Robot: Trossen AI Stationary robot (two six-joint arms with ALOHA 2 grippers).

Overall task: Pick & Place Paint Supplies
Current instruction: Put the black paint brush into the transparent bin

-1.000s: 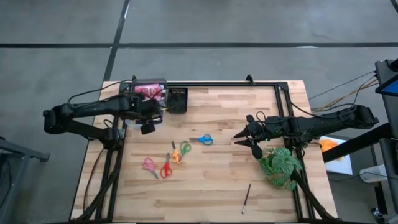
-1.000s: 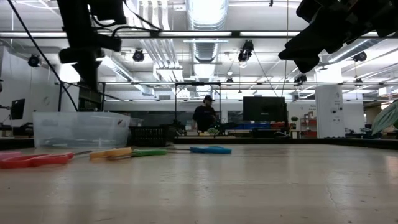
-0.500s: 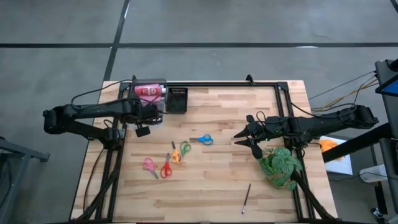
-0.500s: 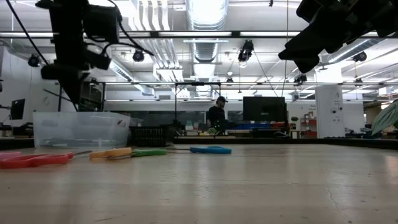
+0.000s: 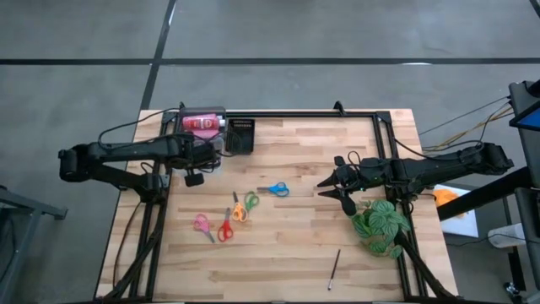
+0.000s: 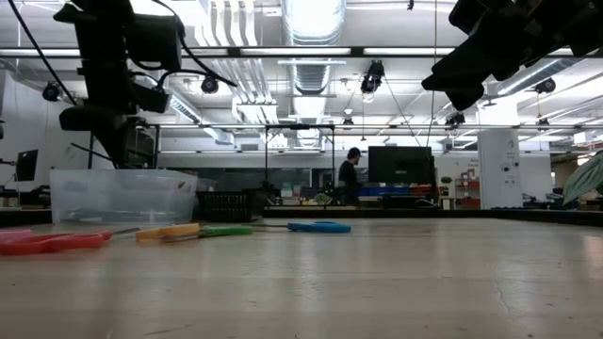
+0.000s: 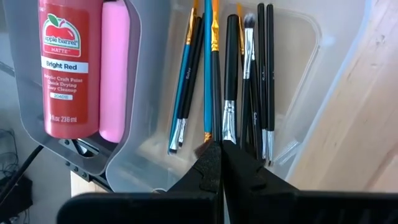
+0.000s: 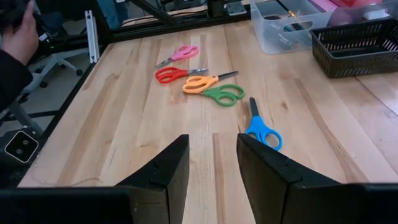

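- Now your left hand [image 7: 221, 163], pressed together on a thin paintbrush, hangs over the tub [image 7: 311, 74] of brushes [image 7: 214, 68].
- Your right hand [image 8: 211, 163], spread, faces the blue scissors [image 8: 261, 129]; their long axis points straight away from it, so it is the nearer.

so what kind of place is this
Likely a robotics lab or workshop: a pale wooden table on a dark metal frame, exposed ceiling ducts and strip lights, and rows of benches with dark monitors behind.
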